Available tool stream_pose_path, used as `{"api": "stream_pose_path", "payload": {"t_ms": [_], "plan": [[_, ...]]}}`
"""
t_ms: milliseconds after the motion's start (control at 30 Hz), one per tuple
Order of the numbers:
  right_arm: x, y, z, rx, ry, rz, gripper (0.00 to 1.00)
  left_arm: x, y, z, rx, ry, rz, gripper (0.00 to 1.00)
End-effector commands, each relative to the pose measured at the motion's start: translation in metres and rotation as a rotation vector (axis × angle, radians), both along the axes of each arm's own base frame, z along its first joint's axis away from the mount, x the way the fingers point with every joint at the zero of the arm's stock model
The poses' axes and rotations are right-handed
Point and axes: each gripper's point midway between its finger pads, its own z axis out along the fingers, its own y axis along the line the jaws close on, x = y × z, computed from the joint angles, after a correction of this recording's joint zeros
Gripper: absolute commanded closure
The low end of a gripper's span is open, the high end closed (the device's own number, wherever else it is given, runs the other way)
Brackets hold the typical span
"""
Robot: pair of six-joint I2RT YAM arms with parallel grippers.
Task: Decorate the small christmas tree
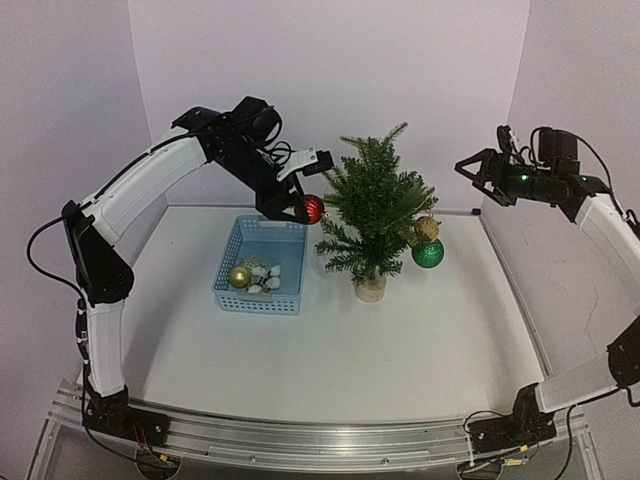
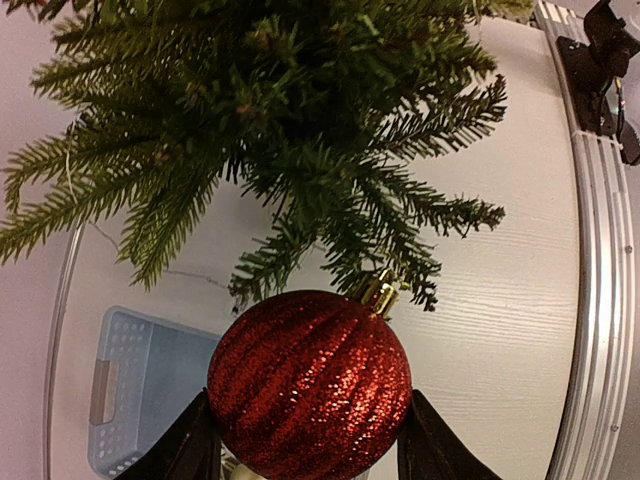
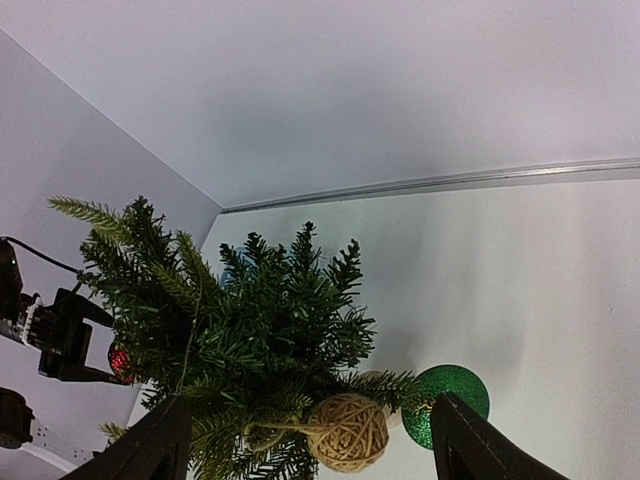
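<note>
**Red bauble held at tree's left flank; right arm stands off**

The small christmas tree (image 1: 375,205) stands upright at the centre of the top view, on the white bench (image 1: 400,350). Its pale round base is just right of the blue basket (image 1: 262,262).

The left fingers (image 2: 190,450) are clamped on a red bauble (image 2: 310,385), one on each side of its ribbed, glittered body. In the top view the bauble sits against the left edge of the tree at mid-height, above the basket's far right corner. In the left wrist view its gold cap (image 2: 380,293) points up at the lower branch tips. Whether cap and needles touch cannot be told from either view.

The right fingers (image 3: 150,450) are spread wide with nothing between them. In the top view they sit at the upper right of the frame, well apart from the tree and above bench level.

Two ornaments hang on the tree's right side: a twine ball (image 1: 428,228), and just below it a green bauble (image 1: 428,253).

The basket holds a gold bauble (image 1: 240,277) at its near left. Beside it lie a few small pale items, too small to identify.
</note>
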Motion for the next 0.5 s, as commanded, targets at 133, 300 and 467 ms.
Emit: {"api": "stream_pose_path", "payload": {"t_ms": [133,300,467], "plan": [[-0.012,-0.001,0.014,0.004,-0.059,0.002,0.18,-0.022,-0.001,0.011,-0.073,0.074,-0.034,0.50],[-0.015,-0.002,0.012,0.006,-0.055,0.000,0.18,-0.016,-0.004,-0.003,-0.065,0.075,-0.022,0.51],[-0.018,-0.002,0.013,0.005,-0.063,-0.004,0.18,-0.008,-0.006,-0.011,-0.059,0.064,-0.009,0.51]]}}
